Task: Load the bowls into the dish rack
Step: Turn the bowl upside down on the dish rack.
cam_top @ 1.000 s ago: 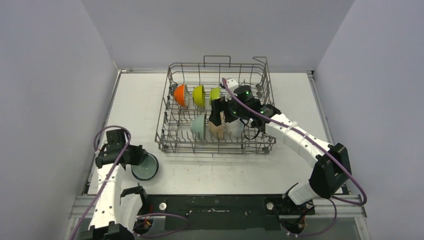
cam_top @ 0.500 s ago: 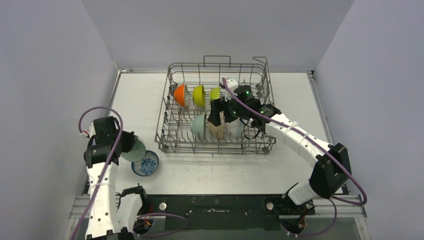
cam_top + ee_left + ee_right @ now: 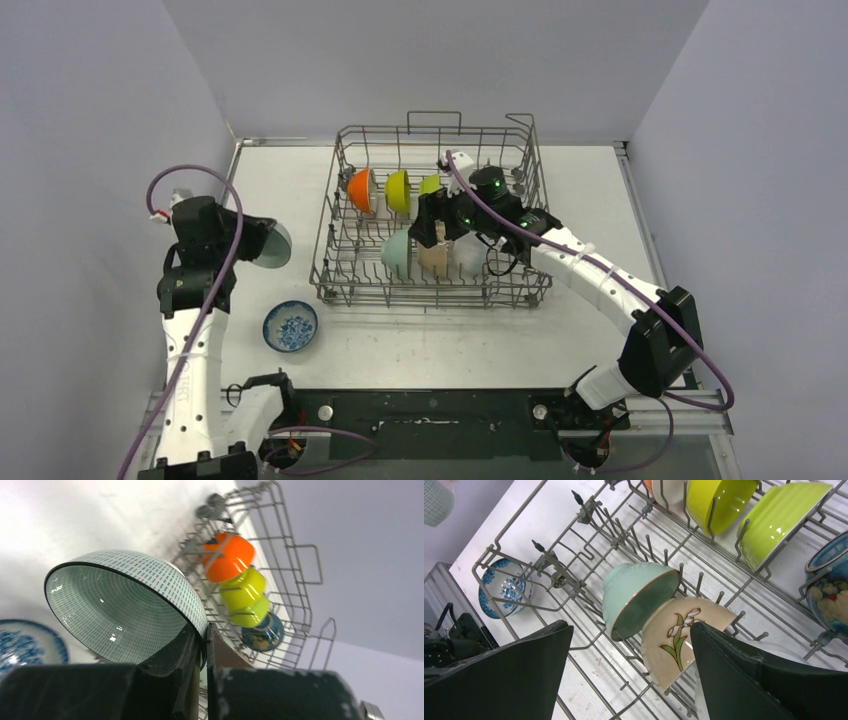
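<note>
Left wrist view shows the left gripper (image 3: 204,636) clamped on the speckled green bowl (image 3: 125,600) aloft near the table's (image 3: 600,200) left edge, next needing free tines in the dish rack (image 3: 430,297), while the right gripper (image 3: 630,630) gapes empty over the racked beige bowl (image 3: 679,640).

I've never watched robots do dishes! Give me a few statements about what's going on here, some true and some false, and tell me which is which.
1. The left gripper is clamped on the rim of a green-speckled bowl. True.
2. The blue-patterned bowl sits inside the dish rack. False: it lies on the table, outside the rack, near its front left corner.
3. The right gripper is open above the bowls in the rack. True.
4. The orange bowl lies flat on the table. False: it stands on edge in the rack's back row.
</note>
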Robot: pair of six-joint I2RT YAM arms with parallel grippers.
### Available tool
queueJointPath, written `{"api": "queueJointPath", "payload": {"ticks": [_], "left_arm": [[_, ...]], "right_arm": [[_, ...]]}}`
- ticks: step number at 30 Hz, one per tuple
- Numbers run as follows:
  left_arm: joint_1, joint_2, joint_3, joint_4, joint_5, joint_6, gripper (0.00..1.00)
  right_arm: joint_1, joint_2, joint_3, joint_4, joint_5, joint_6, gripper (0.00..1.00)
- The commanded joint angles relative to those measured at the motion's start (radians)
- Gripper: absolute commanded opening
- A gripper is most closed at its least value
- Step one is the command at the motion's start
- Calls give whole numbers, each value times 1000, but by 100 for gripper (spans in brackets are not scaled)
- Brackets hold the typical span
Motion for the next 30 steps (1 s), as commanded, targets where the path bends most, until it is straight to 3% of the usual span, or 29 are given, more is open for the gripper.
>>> {"api": "queueJointPath", "payload": {"ticks": [1,7,13,18,23,28,30], "left_arm": [[-134,55,91,246,28,-45,0],[-481,128,100,416,-115,-148,0],[-673,214,128,506,-178,-237,0],[-741,243,129,537,-237,-288,0],[-749,257,108,588,-206,-342,0],[-756,256,76,609,-178,-373,0],[-756,249,56,615,-175,-390,0]], "right_arm": [[13,-59,-18,122,-24,6,90],[40,-76,-46,177,-34,0,90],[122,-126,-92,255,44,-35,90],[183,-158,-120,317,122,-63,90],[214,-133,-100,302,234,-61,91],[232,-73,-31,243,337,-62,100],[238,-52,-6,223,358,-66,94]]}}
